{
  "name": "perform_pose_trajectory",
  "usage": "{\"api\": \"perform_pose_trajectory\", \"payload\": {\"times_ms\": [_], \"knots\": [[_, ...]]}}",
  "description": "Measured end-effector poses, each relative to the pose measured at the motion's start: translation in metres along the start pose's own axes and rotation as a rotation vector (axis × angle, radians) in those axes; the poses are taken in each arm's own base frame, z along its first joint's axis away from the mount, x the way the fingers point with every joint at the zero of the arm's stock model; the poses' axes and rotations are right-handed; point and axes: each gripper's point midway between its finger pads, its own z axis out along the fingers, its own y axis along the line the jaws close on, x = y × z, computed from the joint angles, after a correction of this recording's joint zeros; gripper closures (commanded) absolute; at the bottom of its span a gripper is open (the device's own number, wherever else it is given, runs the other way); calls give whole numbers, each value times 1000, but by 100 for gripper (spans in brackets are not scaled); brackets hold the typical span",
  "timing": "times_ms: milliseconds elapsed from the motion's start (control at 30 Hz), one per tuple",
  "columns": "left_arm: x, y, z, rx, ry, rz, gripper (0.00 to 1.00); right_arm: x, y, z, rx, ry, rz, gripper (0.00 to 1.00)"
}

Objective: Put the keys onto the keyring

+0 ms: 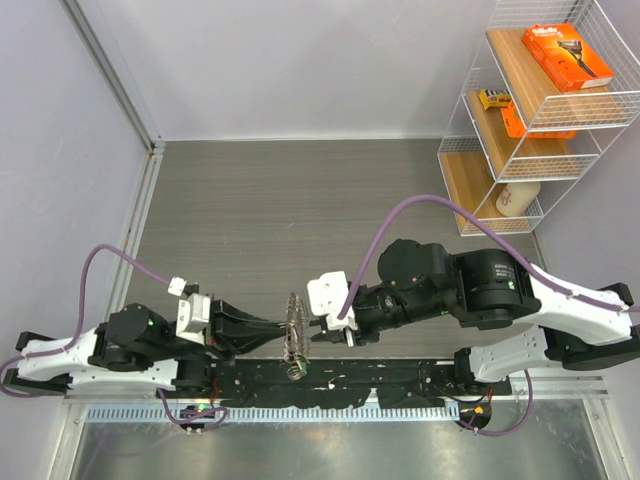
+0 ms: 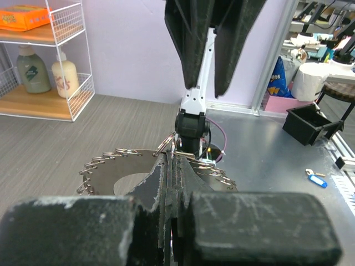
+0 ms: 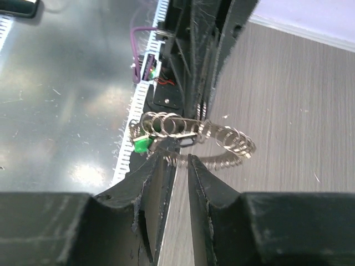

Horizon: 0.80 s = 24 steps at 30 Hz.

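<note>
**A:** Where is the keyring (image 1: 294, 335)?

**B:** It stands on edge between the 2 arms, close to the table's near edge. The left gripper (image 2: 175, 166) is clamped on it, pads pressed together over the ring. Small wire loops fan out around it, and the green tag (image 3: 141, 145) sits on its near side.

**A:** And the right gripper (image 3: 182, 160)?

**B:** Its jaws are apart by a narrow gap, tips just right of the ring. I see nothing between them.

**A:** So what makes this step go well?

**B:** The left clamp should hold firm so the ring cannot swing. The right needs no loose key first. A small blue-tagged item (image 2: 317, 177) lies on the near metal surface, possibly a key, but it is too small to tell. The right should then aim at a bare stretch of ring, not the crowded fan.
</note>
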Motion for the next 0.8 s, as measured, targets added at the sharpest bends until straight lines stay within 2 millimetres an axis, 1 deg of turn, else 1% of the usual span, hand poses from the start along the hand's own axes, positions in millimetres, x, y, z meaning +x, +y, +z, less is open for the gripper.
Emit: {"api": "perform_pose_trajectory", "payload": {"times_ms": [167, 300, 567, 800], "knots": [[-5, -1, 0, 4, -53, -9, 100, -4, 12, 17, -48, -62, -16, 68], [-10, -1, 0, 8, -89, -15, 100, -7, 16, 28, -60, -90, -25, 68], [-19, -5, -2, 32, -142, -21, 100, -28, 10, 31, -32, -174, -39, 66], [-23, -9, -3, 53, -166, -21, 100, -32, 7, 32, -17, -189, -44, 66]]}}
